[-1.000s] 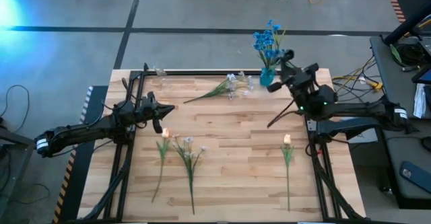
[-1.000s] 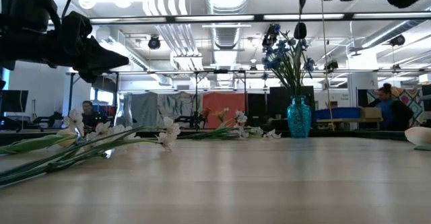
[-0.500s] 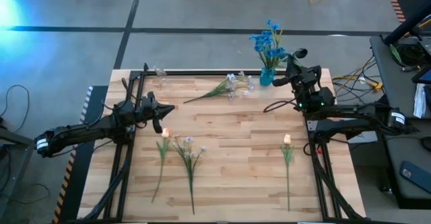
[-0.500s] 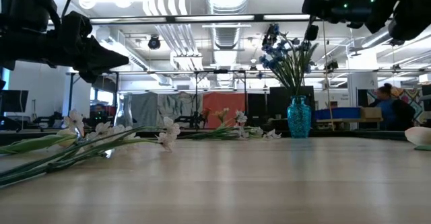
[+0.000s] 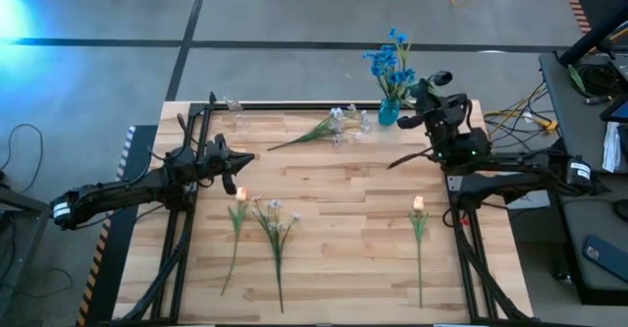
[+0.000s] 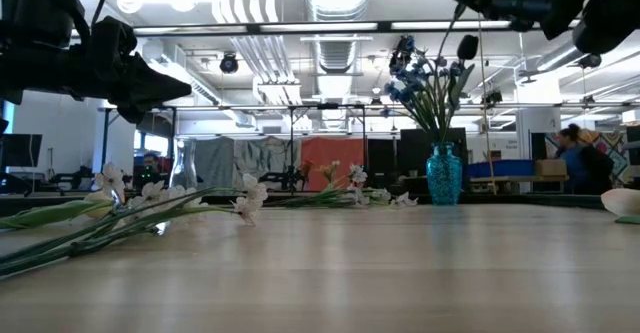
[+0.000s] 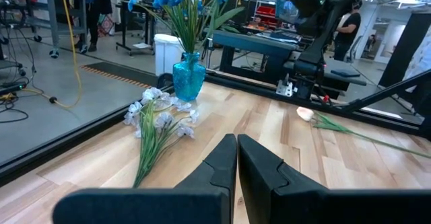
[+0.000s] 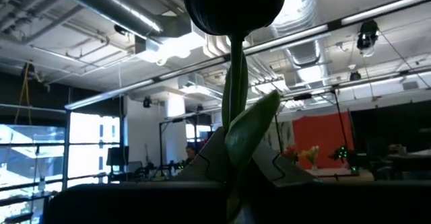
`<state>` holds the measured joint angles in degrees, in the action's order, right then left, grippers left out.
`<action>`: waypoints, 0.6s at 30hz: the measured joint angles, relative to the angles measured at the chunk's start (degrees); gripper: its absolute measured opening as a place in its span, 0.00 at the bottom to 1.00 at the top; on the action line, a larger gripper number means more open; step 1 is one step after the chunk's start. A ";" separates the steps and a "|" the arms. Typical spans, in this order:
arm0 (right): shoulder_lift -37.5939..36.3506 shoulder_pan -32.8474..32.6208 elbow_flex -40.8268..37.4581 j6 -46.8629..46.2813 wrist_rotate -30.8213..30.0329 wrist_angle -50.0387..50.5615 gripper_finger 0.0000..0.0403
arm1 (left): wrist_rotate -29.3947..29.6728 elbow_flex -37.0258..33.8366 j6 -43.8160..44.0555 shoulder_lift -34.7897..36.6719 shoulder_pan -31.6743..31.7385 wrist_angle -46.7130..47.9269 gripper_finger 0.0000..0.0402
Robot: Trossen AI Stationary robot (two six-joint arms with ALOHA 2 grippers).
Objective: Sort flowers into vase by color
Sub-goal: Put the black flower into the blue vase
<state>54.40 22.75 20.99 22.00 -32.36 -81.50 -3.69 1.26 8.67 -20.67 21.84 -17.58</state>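
Observation:
My right gripper [image 5: 430,109] hangs over the table's far right corner, shut on a flower stem whose dark-looking bud [image 5: 444,77] stands above it beside the blue vase [image 5: 390,114] of blue flowers [image 5: 391,60]. In the low view the bud [image 6: 466,46] sits level with the blue blossoms. White-lilac flowers [image 5: 332,126] lie flat near the vase. A peach bud [image 5: 238,205], white flowers [image 5: 275,224] and another peach flower [image 5: 419,219] lie on the near half. My left gripper [image 5: 247,157] is shut on nothing above the left side. My right gripper pinches the flower's stem [image 8: 234,126] between its two fingers, below a leaf [image 8: 250,133] and well under the bud [image 8: 232,5]. The fingers slant upward and the stem runs across them. The flower is lifted clear, bud up, its lower end [image 5: 394,161] trailing over the table.
A clear glass vase [image 5: 230,103] stands at the far left corner. Black rails [image 5: 186,219] run along the left and right table edges. The middle of the wooden top [image 5: 334,185] is bare. People move in the room beyond the table.
My right gripper has shifted a little sideways and turned, still shut on the stem. The flower has turned with it: the bud has swung toward the table's right, and the stem's lower end has swung up toward the far edge.

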 joint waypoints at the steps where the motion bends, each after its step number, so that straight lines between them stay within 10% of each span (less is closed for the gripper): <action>1: -0.27 -0.65 0.57 0.97 -0.06 0.03 0.02 | 0.01 0.00 0.00 0.00 0.00 0.00 0.00; 18: 5.10 -2.22 2.56 4.68 -3.69 -0.27 0.02 | 0.02 0.00 -0.45 0.01 -0.01 0.01 0.00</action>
<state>59.50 20.53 23.55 26.68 -36.05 -81.77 -3.68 1.26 8.21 -20.65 21.82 -17.58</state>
